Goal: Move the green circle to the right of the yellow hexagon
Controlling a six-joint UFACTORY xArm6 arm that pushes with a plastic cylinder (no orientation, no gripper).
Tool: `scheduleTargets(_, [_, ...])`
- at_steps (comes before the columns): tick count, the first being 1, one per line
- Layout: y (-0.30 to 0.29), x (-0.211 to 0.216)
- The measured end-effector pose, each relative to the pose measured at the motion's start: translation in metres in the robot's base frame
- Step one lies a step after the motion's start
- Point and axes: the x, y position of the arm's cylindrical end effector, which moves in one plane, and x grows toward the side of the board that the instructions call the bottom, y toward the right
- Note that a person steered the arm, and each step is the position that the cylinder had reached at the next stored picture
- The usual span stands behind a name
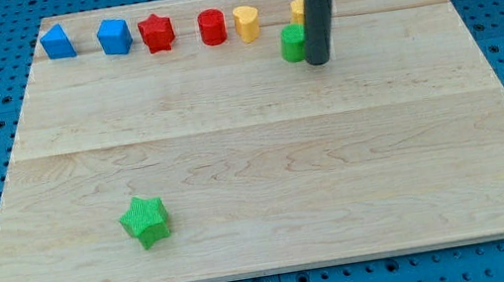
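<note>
The green circle (291, 43) sits near the view's top, right of centre, on the wooden board (265, 159). My tip (319, 60) stands right against the circle's right side and partly hides it. The yellow hexagon (297, 9) is just above the green circle; the rod covers most of it, so only its left edge shows. The rod rises out of the view's top.
Along the view's top, from left to right, stand a blue triangle-like block (57, 42), a blue cube-like block (114, 36), a red star (156, 33), a red cylinder (212, 27) and a yellow heart (246, 23). A green star (146, 221) lies at the lower left.
</note>
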Motion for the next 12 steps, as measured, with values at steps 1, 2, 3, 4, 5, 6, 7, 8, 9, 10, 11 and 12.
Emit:
scheduleTargets(1, [-0.025,0.009])
scheduleTargets(2, [-0.065,-0.01])
scheduleTargets(3, [-0.059,-0.033])
scheduleTargets(4, [0.009,-0.043])
scheduleTargets(5, [0.041,-0.05])
scheduleTargets(6, [0.036,-0.051])
scheduleTargets(7, [0.061,-0.015])
scheduleTargets(8, [0.101,-0.013])
scheduleTargets(9, [0.115,-0.038])
scheduleTargets(10, [0.13,-0.05])
scheduleTargets(11, [0.179,-0.054])
scheduleTargets(12, [0.176,-0.085])
